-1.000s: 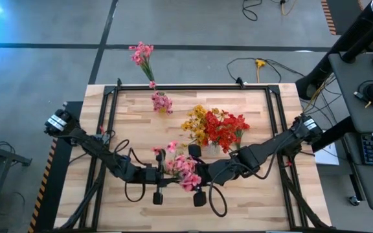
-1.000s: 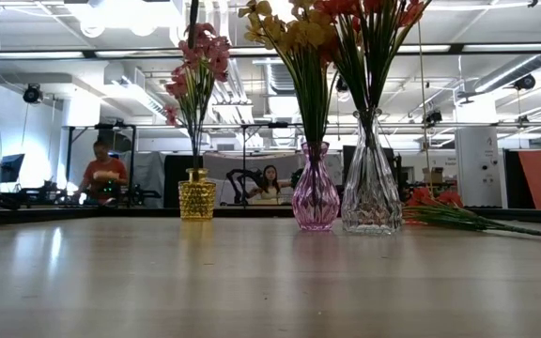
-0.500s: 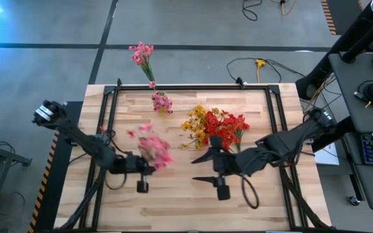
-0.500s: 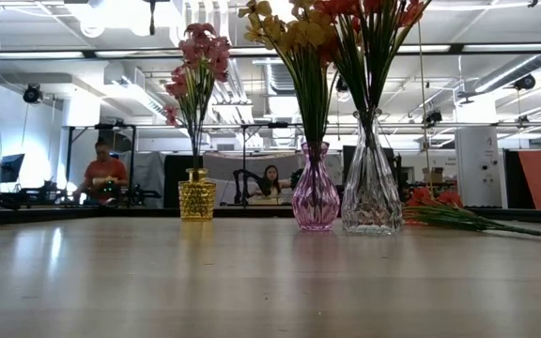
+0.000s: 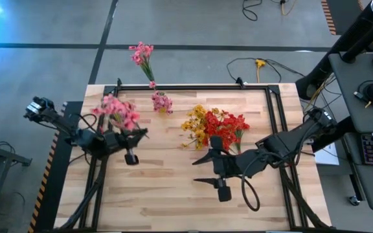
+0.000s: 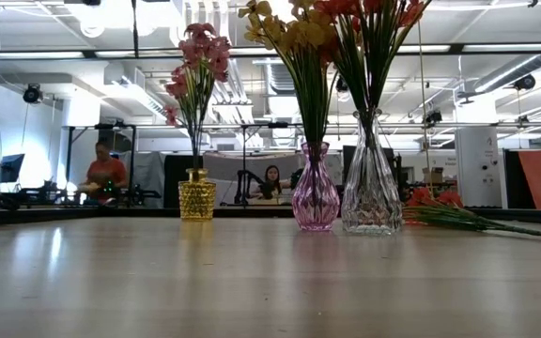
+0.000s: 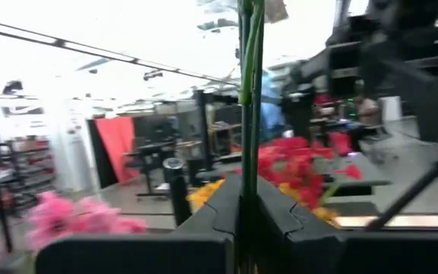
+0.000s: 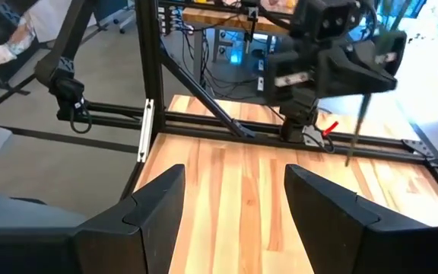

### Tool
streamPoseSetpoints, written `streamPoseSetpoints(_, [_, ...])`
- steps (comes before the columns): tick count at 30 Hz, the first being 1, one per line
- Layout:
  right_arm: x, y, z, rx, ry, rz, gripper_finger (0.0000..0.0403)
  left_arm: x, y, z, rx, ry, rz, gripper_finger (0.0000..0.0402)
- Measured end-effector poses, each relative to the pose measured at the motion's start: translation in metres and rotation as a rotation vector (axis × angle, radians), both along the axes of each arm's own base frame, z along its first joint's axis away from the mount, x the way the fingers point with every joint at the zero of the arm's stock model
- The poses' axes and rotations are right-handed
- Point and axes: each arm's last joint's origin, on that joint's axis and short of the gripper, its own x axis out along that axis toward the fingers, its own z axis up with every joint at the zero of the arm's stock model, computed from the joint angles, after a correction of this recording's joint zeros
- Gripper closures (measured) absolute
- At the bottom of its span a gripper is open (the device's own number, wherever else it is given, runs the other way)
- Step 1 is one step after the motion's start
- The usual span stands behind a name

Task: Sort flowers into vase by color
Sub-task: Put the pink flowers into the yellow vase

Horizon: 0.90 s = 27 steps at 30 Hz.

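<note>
Left gripper lifts a pink spray; right gripper hangs empty.

Over the surface's (image 5: 173, 188) left side, the left gripper (image 5: 123, 137) has its fingers (image 7: 211, 221) clamped on the green stem of a pink spray (image 5: 117, 111), blossoms up. Toward the far edge stand a yellow vase (image 6: 196, 195) of pink flowers (image 5: 161, 101), a purple vase (image 6: 316, 188) of yellow flowers (image 5: 195, 124) and a clear vase (image 6: 371, 178) of red flowers (image 5: 226, 129). At right of centre the right gripper (image 5: 203, 168) spreads its fingers (image 8: 147, 209) wide around nothing.
</note>
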Motion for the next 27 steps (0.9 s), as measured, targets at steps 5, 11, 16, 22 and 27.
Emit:
streamPoseSetpoints(5, [0.0, 0.0, 0.001, -0.018, -0.011, 0.005, 0.0183, -0.006, 0.02, -0.008, 0.006, -0.006, 0.09, 0.0402])
streamPoseSetpoints(11, [0.0, 0.0, 0.001, -0.026, -0.014, 0.0, 0.0183, -0.009, 0.039, -0.01, 0.041, -0.071, 0.194, 0.0402])
streamPoseSetpoints(16, [0.001, -0.001, -0.001, -0.035, -0.01, -0.009, 0.0183, -0.011, 0.058, -0.012, 0.087, -0.165, 0.209, 0.0401])
streamPoseSetpoints(22, [0.001, -0.001, -0.002, -0.055, -0.01, -0.01, 0.0183, -0.008, 0.086, -0.019, 0.096, -0.156, 0.322, 0.0401])
streamPoseSetpoints(27, [0.001, -0.001, -0.002, -0.065, -0.011, -0.007, 0.0183, -0.007, 0.115, -0.023, 0.069, -0.179, 0.344, 0.0401])
